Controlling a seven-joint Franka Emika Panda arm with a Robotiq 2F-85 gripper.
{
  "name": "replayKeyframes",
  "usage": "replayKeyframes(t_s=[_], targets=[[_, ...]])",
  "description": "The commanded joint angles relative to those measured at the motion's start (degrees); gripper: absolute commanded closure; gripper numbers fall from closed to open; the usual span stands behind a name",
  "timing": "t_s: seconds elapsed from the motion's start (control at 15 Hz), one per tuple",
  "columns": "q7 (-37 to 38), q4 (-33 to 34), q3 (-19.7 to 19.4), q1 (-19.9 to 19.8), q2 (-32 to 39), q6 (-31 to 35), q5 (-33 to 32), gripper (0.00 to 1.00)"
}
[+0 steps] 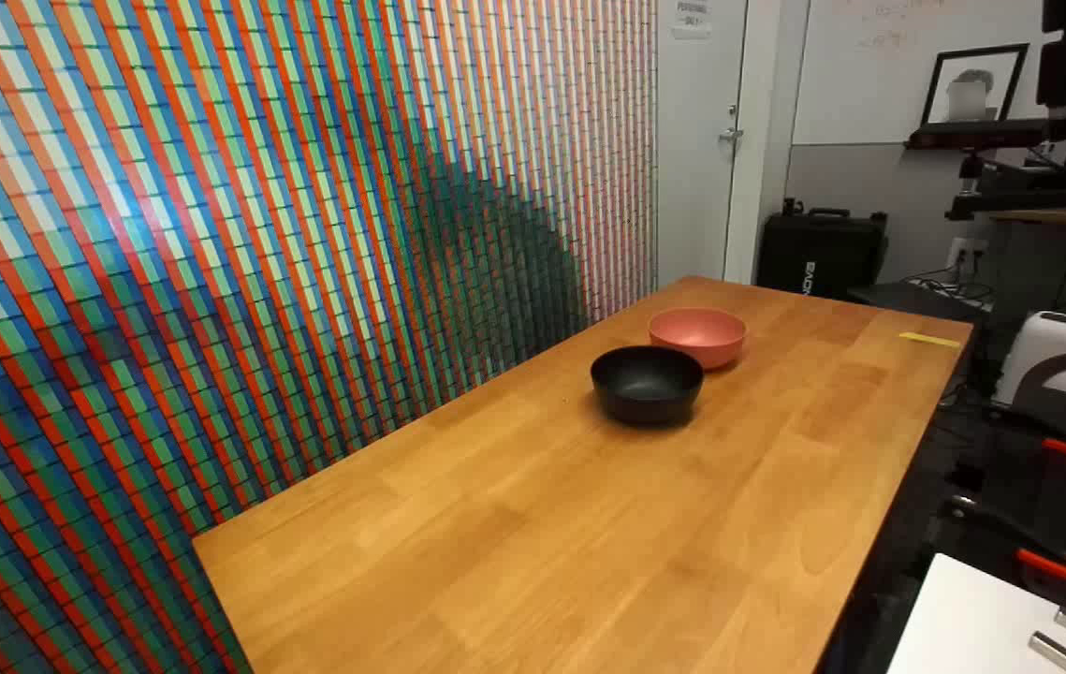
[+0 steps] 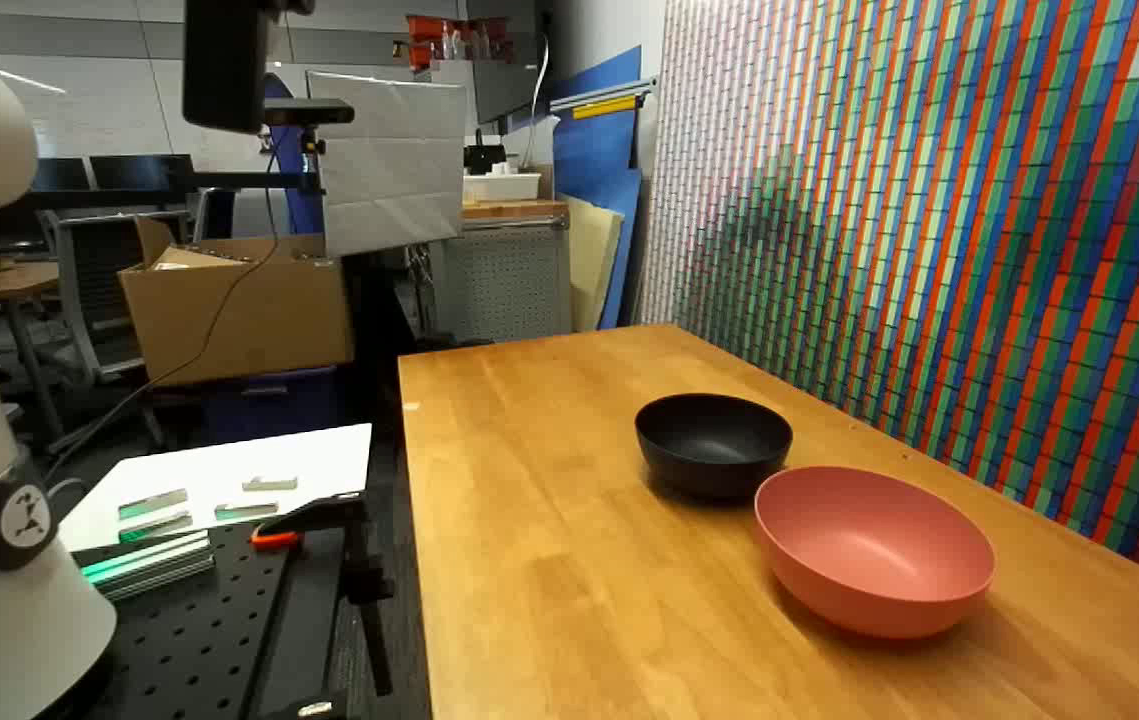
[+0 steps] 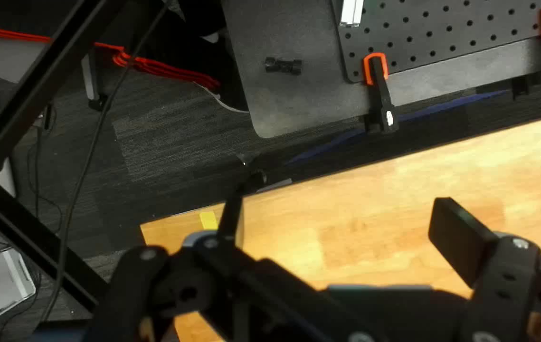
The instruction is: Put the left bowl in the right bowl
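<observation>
Black bowl (image 1: 647, 386) stands upright on the wood table (image 1: 533, 524), just beside the pink bowl (image 2: 874, 560), also upright. The two are separate, i.e. black isn't in pink. Their outlines overlap in both exterior views, so can't tell if they touch; which one is nearer the camera differs btwn those views. Insides of both visible, approx same shape.

Gripper (image 3: 339, 221) comes in from the bottom of the wrist view, jaws spread wide, nothing held, tabletop showing btwn them. Both bowls stand free of it. Height over the table: well above it.

White arm (image 2: 19, 620) partly in frame at the edge of an exterior view, nr a black holed plate (image 2: 199, 640) & a white board (image 2: 314, 450) w/ small metal pcs (image 2: 154, 503) on it. Wrist view shows that plate too, w/ black-orange clamps (image 3: 384, 99) by its edge, plus dark carpet (image 3: 166, 142).

Striped wall (image 1: 261, 234) runs along a long side of the table in both exterior views. Yellow tape (image 1: 928, 339) is stuck nr a table corner, also seen from the wrist. Beyond the table: white door (image 1: 693, 159), black case (image 1: 823, 248), framed pic (image 1: 972, 117). In an exterior view a cardboard box (image 2: 239, 310) sits above a blue bin (image 2: 274, 400)
</observation>
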Motion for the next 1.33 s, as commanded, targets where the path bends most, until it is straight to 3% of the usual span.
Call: replayKeyframes(t_s=[0.0,0.33,0.53,0.87,1.07,1.27], targets=[[0.46,0.19,-0.71,0.93,-0.11,-0.2,-0.39,0.0],[1.0,0.17,-0.47,1.48,0.3,1.44,0.16,0.0],[3.69,2.5,1.2,5.01,4.11,4.29,6.11,0.0],[11.36,5.85,7.15,11.65,12.55,16.19,18.33,0.0],[17.49,8.02,10.41,13.11,20.96,24.89,22.38,0.0],[23.74,10.23,13.36,13.58,30.14,32.25,22.24,0.0]])
